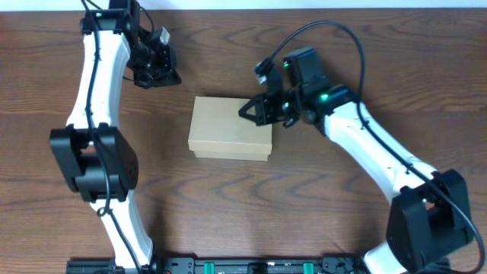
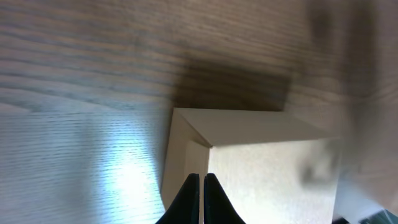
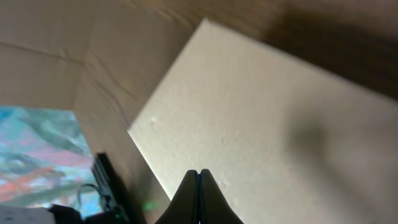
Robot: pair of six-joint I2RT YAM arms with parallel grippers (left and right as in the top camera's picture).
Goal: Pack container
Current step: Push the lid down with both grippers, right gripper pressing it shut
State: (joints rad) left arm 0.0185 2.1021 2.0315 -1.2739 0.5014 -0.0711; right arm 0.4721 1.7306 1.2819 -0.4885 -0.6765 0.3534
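The container [image 1: 228, 128] is a plain tan cardboard box in the middle of the table with its flap lid down. It also shows in the left wrist view [image 2: 267, 174] and in the right wrist view [image 3: 261, 124]. My right gripper [image 1: 249, 109] is shut and empty, its tips over the box's far right corner, just above or on the lid [image 3: 199, 174]. My left gripper [image 1: 161, 74] is shut and empty, above the table to the far left of the box, apart from it [image 2: 202, 179].
The wooden table [image 1: 342, 221] surrounds the box. No other loose objects show. A black bar with green marks [image 1: 251, 266] runs along the front edge between the arm bases.
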